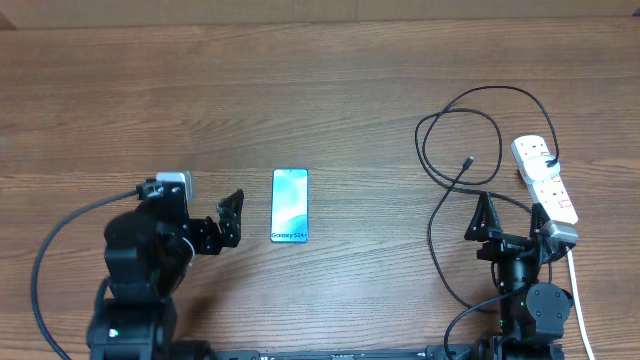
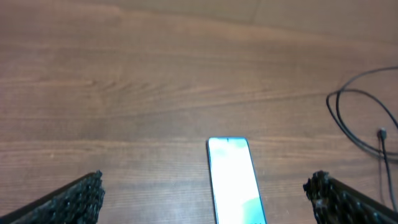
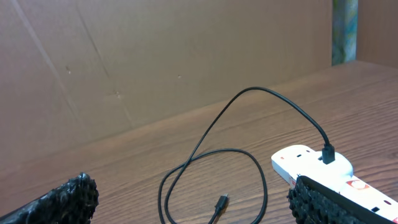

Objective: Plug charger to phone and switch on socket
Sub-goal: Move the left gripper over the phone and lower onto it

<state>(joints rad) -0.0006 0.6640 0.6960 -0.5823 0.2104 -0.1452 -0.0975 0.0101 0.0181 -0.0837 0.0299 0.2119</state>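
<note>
The phone (image 1: 290, 205) lies flat mid-table, its blue-teal screen up; the left wrist view shows it (image 2: 233, 177) between my fingers. My left gripper (image 1: 232, 217) is open and empty just left of it. The black charger cable (image 1: 470, 110) loops on the right; its plug tip (image 1: 469, 160) lies loose on the wood, also in the right wrist view (image 3: 220, 202). Its other end is plugged into the white socket strip (image 1: 545, 180) (image 3: 311, 163). My right gripper (image 1: 510, 213) is open and empty, near the strip and in front of the tip.
The strip's white cord (image 1: 580, 300) runs down the right edge beside my right arm. A cardboard wall (image 3: 155, 56) stands beyond the table's far edge. Bare wood lies between the phone and the cable loops.
</note>
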